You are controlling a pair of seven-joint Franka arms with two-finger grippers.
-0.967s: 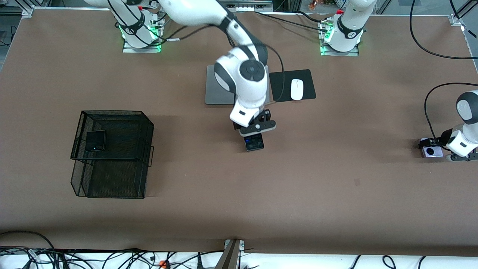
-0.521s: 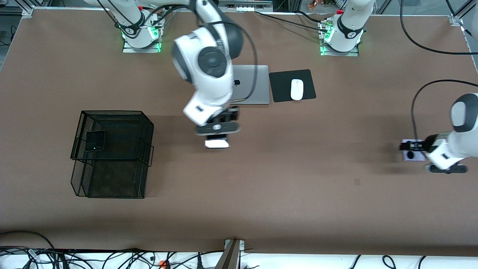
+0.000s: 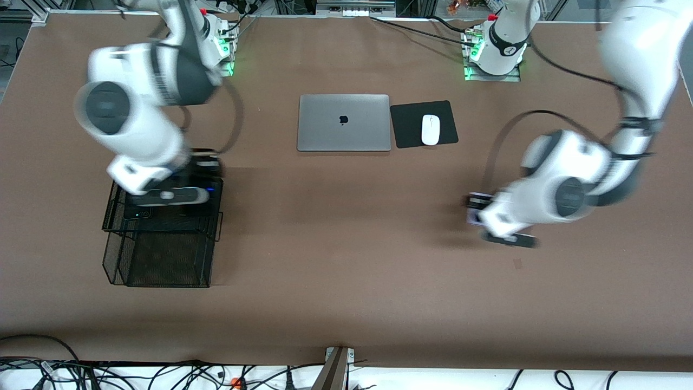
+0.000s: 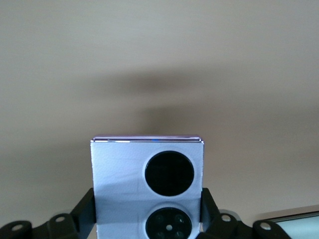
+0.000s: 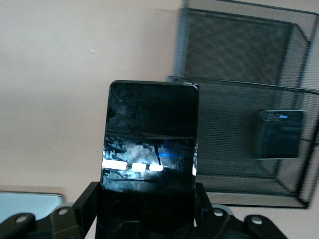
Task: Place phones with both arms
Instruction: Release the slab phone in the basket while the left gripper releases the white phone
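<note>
Front view: both hands clamp phones, right hand (image 3: 168, 196) over basket (image 3: 162, 260)

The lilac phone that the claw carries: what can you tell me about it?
The small squarish lilac flip phone is folded shut, with a smooth pale purple shell and two round black lenses, one above the other. A thin seam runs along its top edge. The left arm's black two-finger claw grips it by its two side edges and holds it up over the bare brown table, near the left arm's end; nothing else touches it.
</note>
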